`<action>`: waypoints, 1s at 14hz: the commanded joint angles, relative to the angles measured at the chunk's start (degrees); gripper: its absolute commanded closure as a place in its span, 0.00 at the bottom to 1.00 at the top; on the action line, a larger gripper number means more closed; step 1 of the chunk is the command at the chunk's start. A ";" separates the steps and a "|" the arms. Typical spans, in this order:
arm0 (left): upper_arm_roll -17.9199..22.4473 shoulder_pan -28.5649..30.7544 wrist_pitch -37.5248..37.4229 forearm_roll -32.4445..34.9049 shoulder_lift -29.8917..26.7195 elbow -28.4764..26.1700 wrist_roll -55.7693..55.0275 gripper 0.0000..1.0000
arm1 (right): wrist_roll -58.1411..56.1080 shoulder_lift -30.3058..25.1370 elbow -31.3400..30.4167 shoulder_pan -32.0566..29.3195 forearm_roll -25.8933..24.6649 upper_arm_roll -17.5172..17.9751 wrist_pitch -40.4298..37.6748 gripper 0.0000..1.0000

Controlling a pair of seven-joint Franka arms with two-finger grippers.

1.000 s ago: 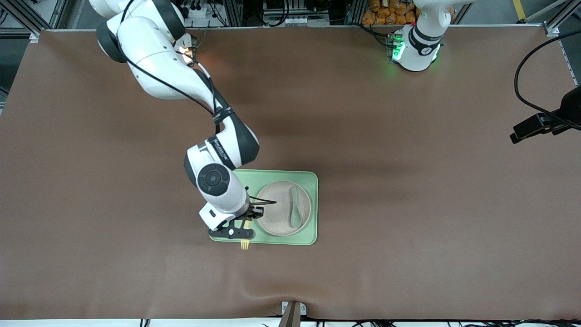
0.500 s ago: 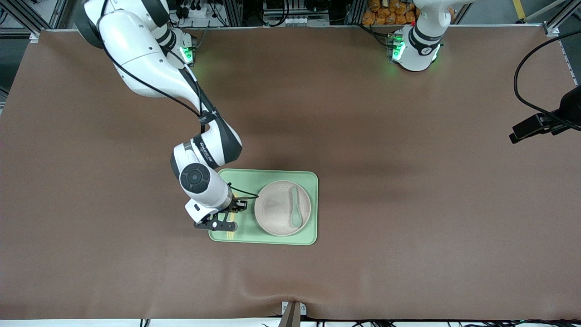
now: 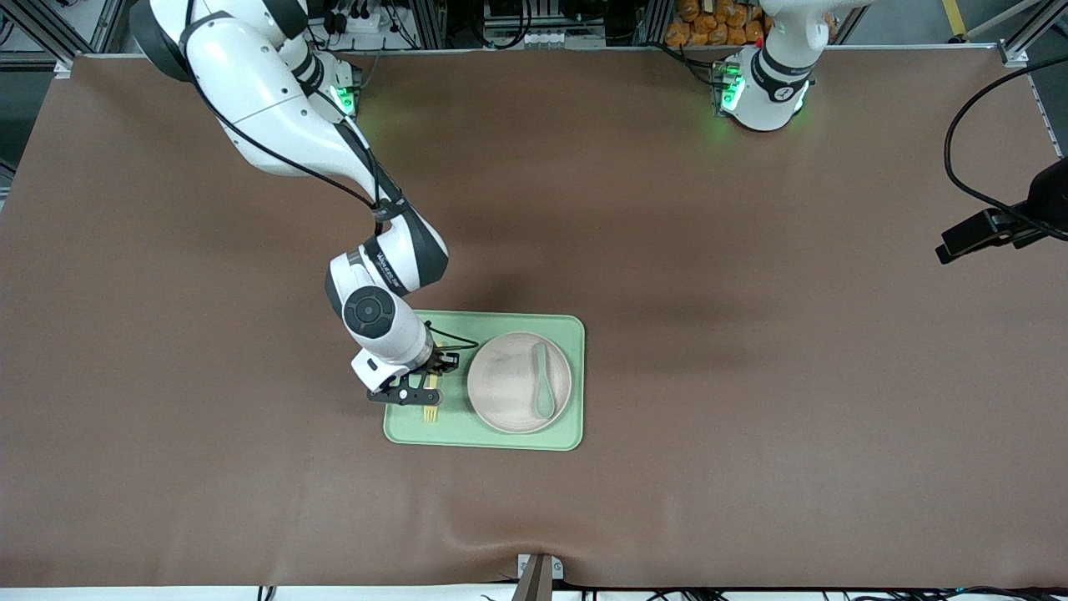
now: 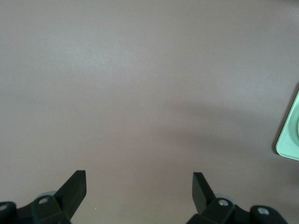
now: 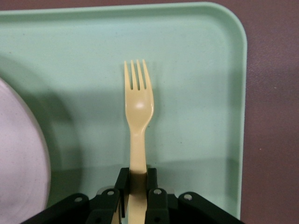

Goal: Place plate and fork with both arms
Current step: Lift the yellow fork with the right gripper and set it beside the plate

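Clamped on the handle of the fork (image 3: 430, 409), the right gripper (image 3: 421, 392) hangs over the bare strip of the tray (image 3: 501, 441) toward the right arm's end of the table, just beside the plate (image 3: 509, 392). From the front, the fork's tines now point toward the camera and lie inside the tray's rim, where a second ago they stuck out past the tray's near edge; the arm has drawn the fork back and over the tray, which I judge to mean the plate is already placed and only the fork's release remains. A teal spoon (image 3: 542, 384) lies on the plate, clear of the fork's spot. The left arm waits at its base (image 3: 763, 88).

Seen from the left wrist, the left gripper (image 4: 139, 186) has its jaws spread wide over bare brown table, with only a corner of the tray (image 4: 288, 142) in view.

Seen from the right wrist, the fork (image 5: 137, 112) lies straight along the tray (image 5: 196, 70), gripped at the handle (image 5: 137, 189), with the plate's (image 5: 18, 158) edge near but apart. Whether the fork touches the tray floor I cannot tell. Nothing blocks the drop.
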 commanded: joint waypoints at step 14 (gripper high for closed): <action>-0.22 0.77 0.55 -1.07 -0.68 -0.91 1.34 0.00 | -5.61 -8.05 5.69 -11.04 0.64 5.15 -12.34 0.00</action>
